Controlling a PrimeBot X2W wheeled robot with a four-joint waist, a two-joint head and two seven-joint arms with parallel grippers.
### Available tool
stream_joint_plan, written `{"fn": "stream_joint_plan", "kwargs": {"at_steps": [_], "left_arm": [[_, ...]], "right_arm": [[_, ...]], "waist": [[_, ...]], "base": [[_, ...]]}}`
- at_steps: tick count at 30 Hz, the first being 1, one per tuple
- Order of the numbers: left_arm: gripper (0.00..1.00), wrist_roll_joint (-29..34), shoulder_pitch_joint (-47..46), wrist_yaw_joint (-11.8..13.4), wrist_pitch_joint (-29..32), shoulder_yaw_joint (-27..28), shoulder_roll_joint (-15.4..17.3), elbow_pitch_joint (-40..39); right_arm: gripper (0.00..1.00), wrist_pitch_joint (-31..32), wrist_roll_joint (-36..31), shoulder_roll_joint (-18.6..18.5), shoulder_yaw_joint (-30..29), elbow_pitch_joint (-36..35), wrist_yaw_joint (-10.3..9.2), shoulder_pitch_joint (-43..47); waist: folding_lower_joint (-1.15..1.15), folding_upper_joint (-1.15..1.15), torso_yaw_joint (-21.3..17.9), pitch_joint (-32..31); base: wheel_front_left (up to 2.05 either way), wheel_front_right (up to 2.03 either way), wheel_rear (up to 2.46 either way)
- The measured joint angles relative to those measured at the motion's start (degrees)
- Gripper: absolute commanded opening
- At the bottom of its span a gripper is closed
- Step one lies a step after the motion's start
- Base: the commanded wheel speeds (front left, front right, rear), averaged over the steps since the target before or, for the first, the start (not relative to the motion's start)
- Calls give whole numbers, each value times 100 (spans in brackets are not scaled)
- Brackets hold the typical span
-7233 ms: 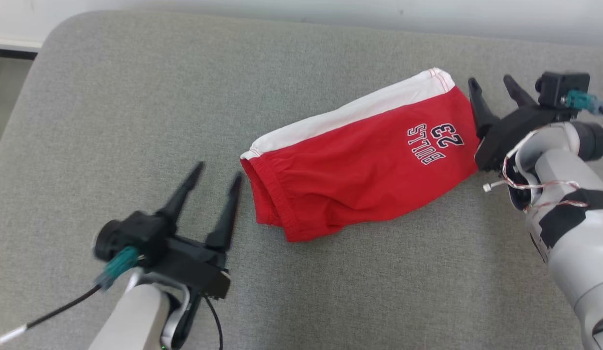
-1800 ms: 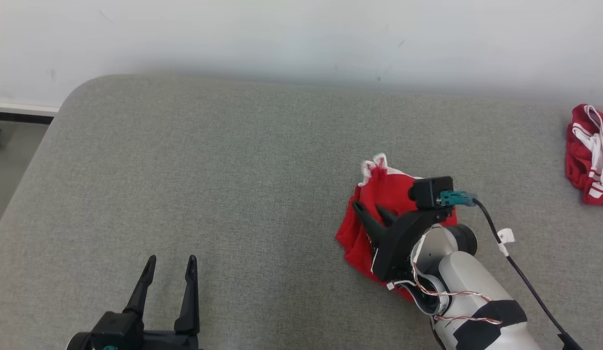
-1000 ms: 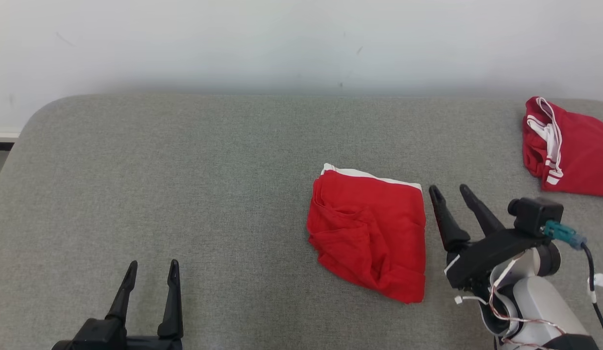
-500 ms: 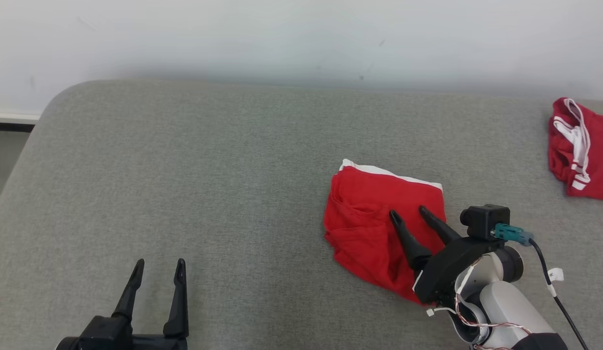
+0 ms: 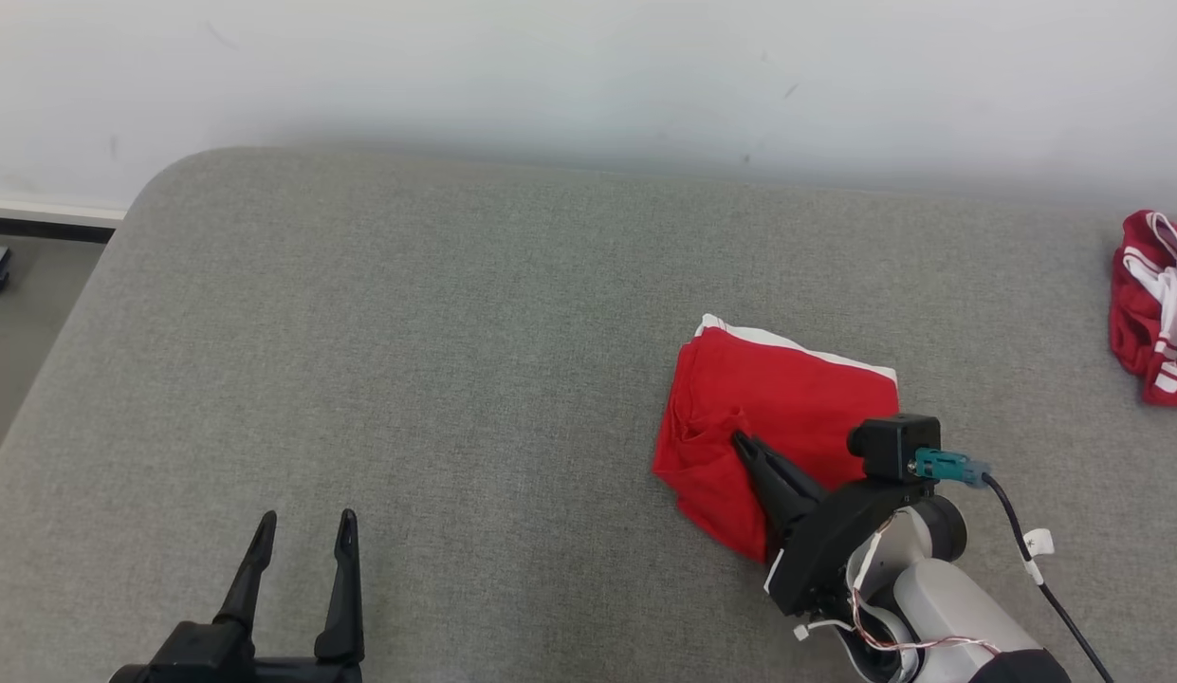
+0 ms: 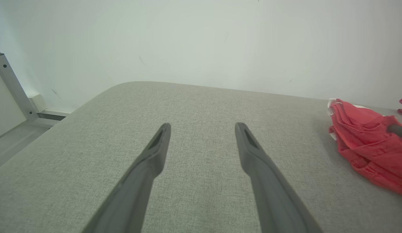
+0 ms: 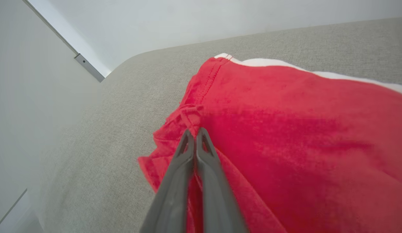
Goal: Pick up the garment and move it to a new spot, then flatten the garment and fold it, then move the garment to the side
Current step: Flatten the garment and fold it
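Note:
The garment (image 5: 782, 394), red shorts with a white stripe along the far edge, lies folded into a rough square on the grey cushion (image 5: 408, 332), right of centre. My right gripper (image 5: 740, 442) reaches onto its left part from the near right and is shut on a pinched ridge of red cloth. In the right wrist view the fingertips (image 7: 195, 131) are pressed together with a small bunch of the garment (image 7: 285, 113) between them. My left gripper (image 5: 305, 518) stands open at the near left, well clear of the cloth, and in its wrist view the left gripper (image 6: 202, 126) has the garment (image 6: 366, 142) at far right.
A second red garment with white trim (image 5: 1152, 323) lies crumpled at the cushion's far right edge. A pale wall runs behind the cushion. The cushion's rounded left corner drops to the floor (image 5: 19, 304). Bare grey cushion spreads between the two grippers.
My right gripper moved left from beside the garment onto it and went from open to shut on a fold of cloth. The head camera also shifted. The left gripper stayed open.

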Motion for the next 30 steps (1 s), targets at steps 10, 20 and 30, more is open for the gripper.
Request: {"fn": "stream_joint_plan", "kwargs": {"at_steps": [10,20,30], "left_arm": [[100,11,18,0,0,14,-35,-3],[100,11,16,1,0,-29,-33,11],[100,35,69,0,0,52,-4,-11]], "right_arm": [[0,-145,374,-157,546,-657,-1,402],[100,-323,422,-77,956,-500,0,556],[100,-1150,413,-178,662,-612,-1,514]], "waist": [[0,0,-108,-50],[0,0,-141,-28],[0,0,-231,-118]], "base": [[0,0,0],[0,0,0],[0,0,0]]}}
